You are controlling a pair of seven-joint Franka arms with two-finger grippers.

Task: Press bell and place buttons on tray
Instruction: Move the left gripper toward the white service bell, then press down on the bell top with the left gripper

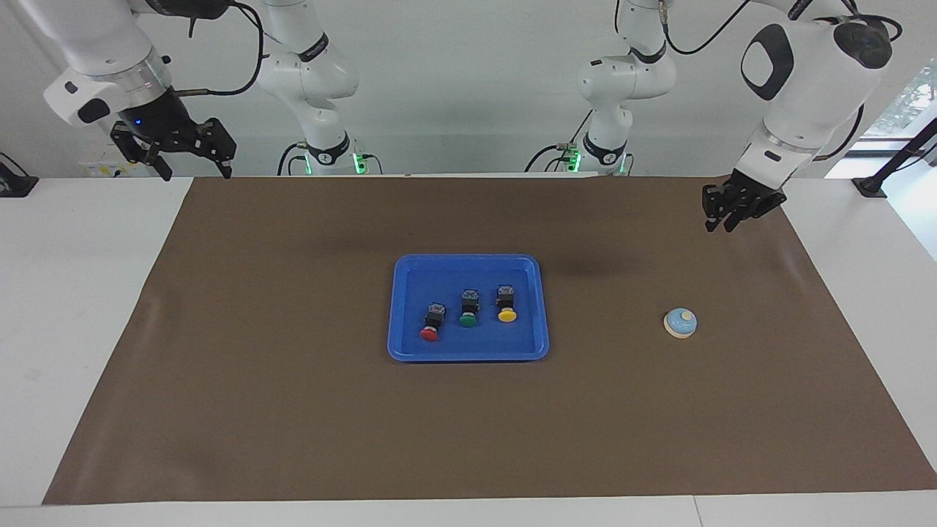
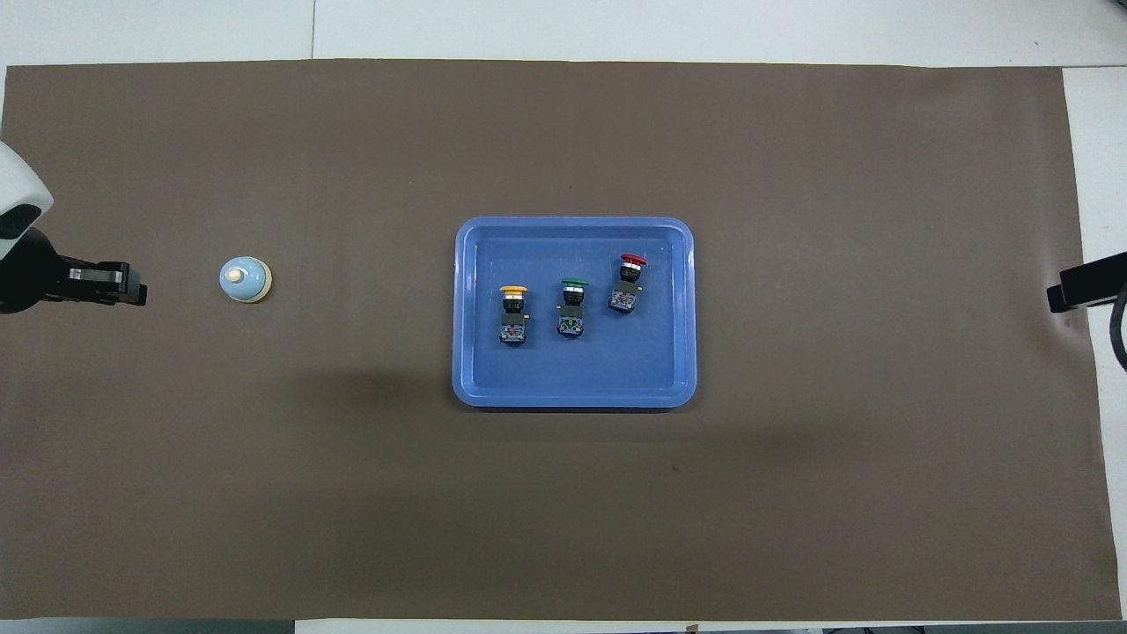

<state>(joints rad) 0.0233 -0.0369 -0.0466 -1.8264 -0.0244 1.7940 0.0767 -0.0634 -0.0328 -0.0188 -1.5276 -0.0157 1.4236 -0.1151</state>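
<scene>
The blue tray lies at the middle of the brown mat and also shows in the overhead view. The red button, green button and yellow button lie in it in a row, apart from each other; they also show from overhead as red, green and yellow. The light blue bell stands on the mat toward the left arm's end. My left gripper hangs empty over the mat, apart from the bell. My right gripper is open, empty and raised over the mat's edge at the right arm's end.
The brown mat covers most of the white table. Nothing but the tray and the bell lies on it.
</scene>
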